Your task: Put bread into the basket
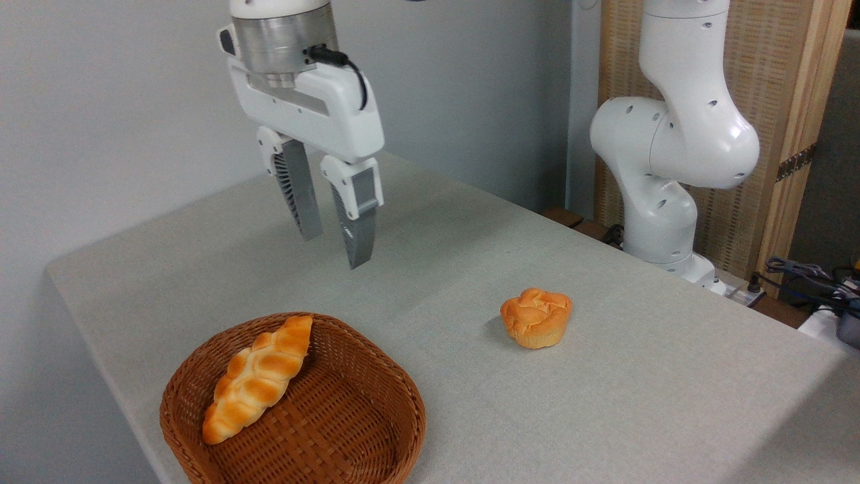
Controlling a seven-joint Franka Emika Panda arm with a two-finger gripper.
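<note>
Lying inside the basket (pixel 376 376), along its left side, the bread (pixel 259 378) looks light and soft; you'd pinch its waist gently. The gripper (pixel 336 250) hangs above, parted and empty.

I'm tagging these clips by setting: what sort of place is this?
Probably a robotics lab or test bench, not a kitchen: a robot arm fixed at a cloth-covered table, loose cables at the right edge, and bare walls behind.
</note>
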